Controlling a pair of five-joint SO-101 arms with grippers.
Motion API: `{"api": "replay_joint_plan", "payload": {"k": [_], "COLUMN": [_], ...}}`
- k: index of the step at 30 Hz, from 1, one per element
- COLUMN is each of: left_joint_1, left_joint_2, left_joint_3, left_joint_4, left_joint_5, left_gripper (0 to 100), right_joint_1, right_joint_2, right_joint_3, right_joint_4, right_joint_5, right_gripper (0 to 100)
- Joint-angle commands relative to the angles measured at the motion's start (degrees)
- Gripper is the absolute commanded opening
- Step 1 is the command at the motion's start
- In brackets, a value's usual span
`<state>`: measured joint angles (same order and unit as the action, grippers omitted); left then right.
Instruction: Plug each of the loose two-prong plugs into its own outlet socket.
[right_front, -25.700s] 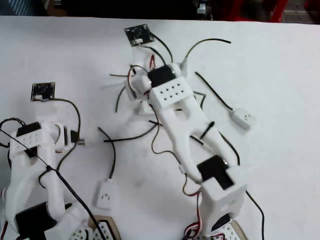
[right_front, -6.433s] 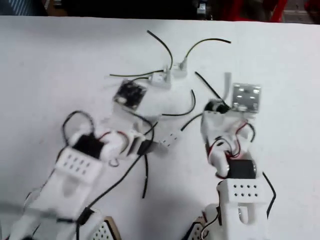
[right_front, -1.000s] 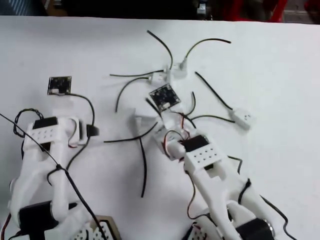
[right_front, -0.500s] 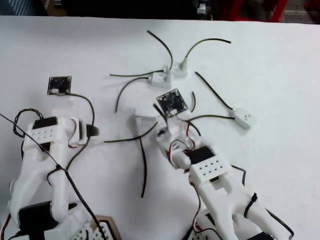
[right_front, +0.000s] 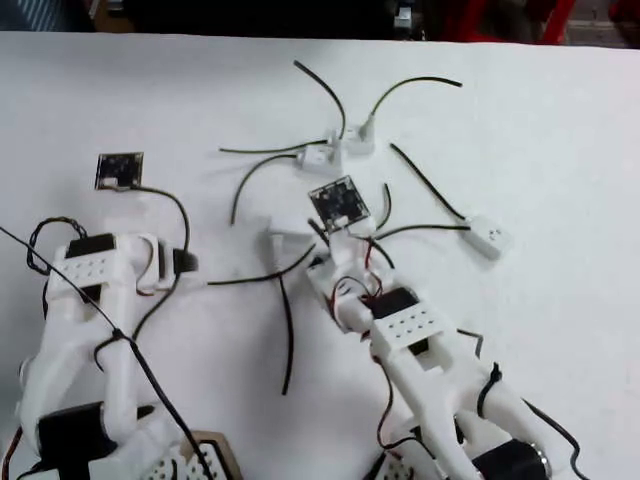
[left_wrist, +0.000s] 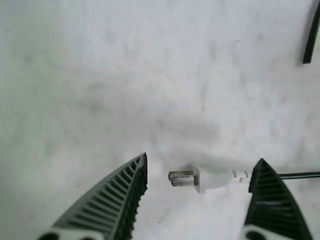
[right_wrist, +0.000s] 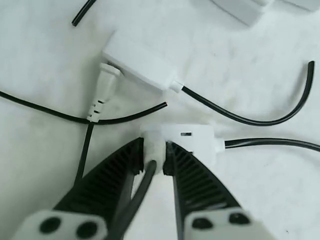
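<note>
1. Two arms stand at the white worktop (right_front: 560, 120). The left arm (right_front: 85, 300) is near the left edge, and the right arm (right_front: 430, 350) has its wrist over the middle.
2. The right wrist view shows two sockets and two plugs. The held plug (right_wrist: 150, 139) is pinched in the right fingers (right_wrist: 192, 177), which are narrow and closed on it. Its front touches the end of the near socket (right_wrist: 192, 141), at about a right angle to that socket's long axis. Whether the prongs are fully in cannot be told.
3. The second plug (right_wrist: 104, 82) sits against one end of the far socket (right_wrist: 140, 65), with its black cord trailing away.
4. The loose plug (left_wrist: 210, 178) lies flat between the left fingers (left_wrist: 122, 197), which are spread wide on either side of it. Its long axis runs from finger to finger, prongs toward one and cord past the other.
5. In the high view a lone socket (right_front: 487, 236) lies apart to the right. Two white bodies (right_front: 320, 157) sit side by side beyond the centre, too small to tell plug from socket.
6. Cords crowd the middle. Open worktop runs along the far edge, right of the lone socket and at the far left.
</note>
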<state>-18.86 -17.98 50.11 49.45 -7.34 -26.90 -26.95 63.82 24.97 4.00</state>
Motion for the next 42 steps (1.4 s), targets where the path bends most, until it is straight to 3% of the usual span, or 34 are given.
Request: {"api": "replay_joint_plan", "payload": {"k": [1,8,18,32,42], "left_joint_1": [-0.6,-0.6,-0.6,-0.6,-0.6], "left_joint_2": [-2.8,-2.8,-2.6,-2.5,-2.5], "left_joint_3": [-0.3,-0.3,-0.3,-0.3,-0.3], "left_joint_4": [-0.7,-0.7,-0.8,-0.8,-0.8], "left_joint_5": [-0.5,-0.5,-0.5,-0.5,-0.5], "left_gripper": [32,32,32,32,32], "right_joint_1": [0.0,-0.4,-0.4,-0.3,-0.4], "right_joint_2": [0.2,5.5,15.5,10.5,10.6], "right_joint_3": [-4.7,-12.9,-14.6,-22.1,-17.8], "right_joint_4": [7.3,14.3,15.4,26.4,26.2], "right_joint_5": [-0.3,0.0,3.8,6.2,6.5], "right_gripper": [1.6,1.6,1.6,1.6,1.6]}}
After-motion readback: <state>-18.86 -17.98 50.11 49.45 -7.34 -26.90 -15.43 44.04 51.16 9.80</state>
